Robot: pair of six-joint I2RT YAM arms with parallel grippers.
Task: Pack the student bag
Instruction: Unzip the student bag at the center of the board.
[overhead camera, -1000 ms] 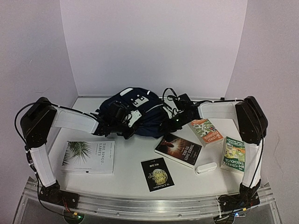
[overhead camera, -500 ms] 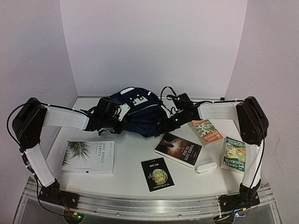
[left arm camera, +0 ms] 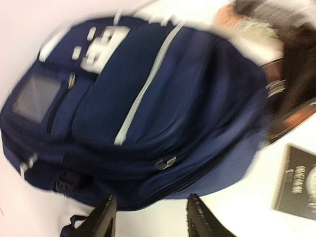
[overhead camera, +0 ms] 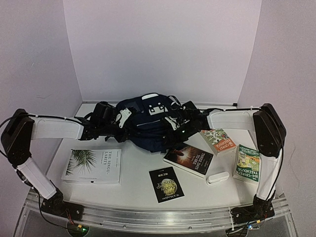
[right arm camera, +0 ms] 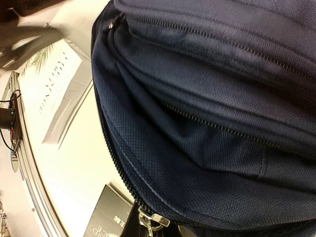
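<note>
The student bag [overhead camera: 148, 123], dark navy with white buckle patches, lies on its side at the back middle of the table. In the left wrist view the bag [left arm camera: 148, 108] fills the picture, with its white stripe [left arm camera: 143, 89] and grey label [left arm camera: 37, 96] showing. My left gripper [left arm camera: 150, 217] is open just short of the bag's lower edge, with only bare table between its fingers [left arm camera: 101, 219]. My right gripper [overhead camera: 178, 127] is against the bag's right side, shut on a metal zipper pull [right arm camera: 154, 221] at the bag's edge [right arm camera: 197, 138].
On the table in front of the bag lie a white book with a palm leaf [overhead camera: 91, 165], a small black book [overhead camera: 166, 184], a dark book [overhead camera: 188, 158], two colourful books [overhead camera: 217, 139] [overhead camera: 247, 162] and a small white case [overhead camera: 217, 177].
My left gripper has opened, let go of the bag and drawn back to the left. The bag has shifted a little to the right and forward. The right gripper stays shut.
</note>
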